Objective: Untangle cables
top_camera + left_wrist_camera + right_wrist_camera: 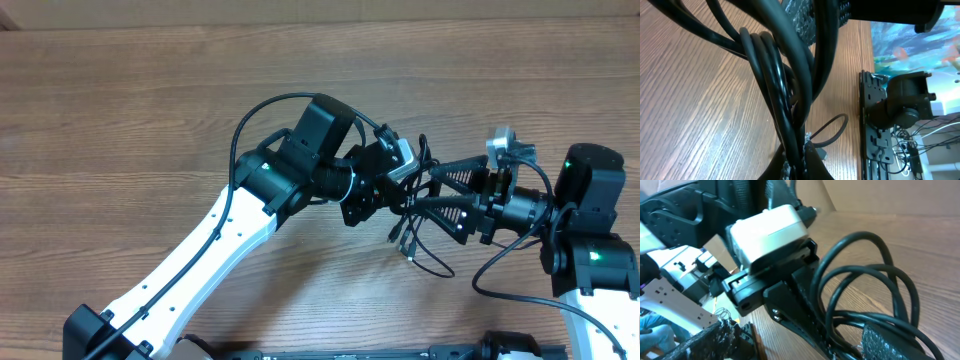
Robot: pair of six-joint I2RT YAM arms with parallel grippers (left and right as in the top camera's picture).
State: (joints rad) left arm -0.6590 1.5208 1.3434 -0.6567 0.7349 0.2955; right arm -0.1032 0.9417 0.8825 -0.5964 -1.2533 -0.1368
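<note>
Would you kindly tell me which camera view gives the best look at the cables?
The right wrist view: the cables appear large, as distinct, sharp loops. The overhead view shows them only as a small dark bunch with loops trailing below. The left wrist view is too close, showing blurred strands.

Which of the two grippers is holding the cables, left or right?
The left gripper: it is shut on the cables, while the right gripper stands open.

The overhead camera looks straight down on my desk (120, 120) from far. My left wrist camera sits very near the cables (775, 85), facing along the desk. My right wrist one, also close, sees perhaps the same cables.
</note>
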